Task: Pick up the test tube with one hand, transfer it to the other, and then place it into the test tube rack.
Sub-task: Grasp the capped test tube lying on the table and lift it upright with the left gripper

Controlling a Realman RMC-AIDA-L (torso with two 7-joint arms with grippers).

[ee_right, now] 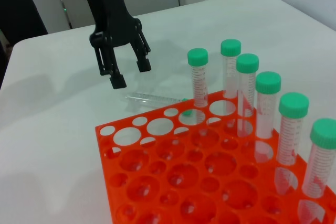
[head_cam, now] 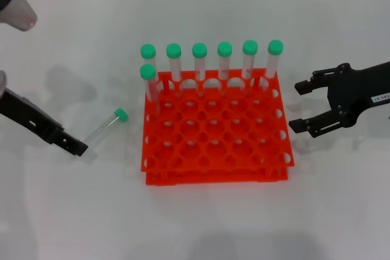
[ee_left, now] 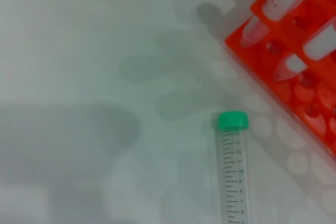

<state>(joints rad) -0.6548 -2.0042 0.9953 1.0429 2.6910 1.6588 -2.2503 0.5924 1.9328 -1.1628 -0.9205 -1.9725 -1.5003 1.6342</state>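
The test tube [head_cam: 105, 128] lies flat on the white table, left of the test tube rack [head_cam: 213, 150], its green cap pointing toward the rack. In the left wrist view the test tube [ee_left: 232, 177] lies beside a corner of the rack [ee_left: 310, 93]. My left gripper [head_cam: 76, 146] is low at the tube's clear end. In the right wrist view the left gripper [ee_right: 131, 73] is open and just off the tube [ee_right: 152, 98], holding nothing. My right gripper [head_cam: 300, 106] is open and empty, level with the rack on its right.
Several green-capped tubes [head_cam: 225, 59] stand upright in the rack's back row, and one more [head_cam: 148, 83] stands in the second row at the left. They rise well above the rack. Bare white table lies in front of the rack and on both sides.
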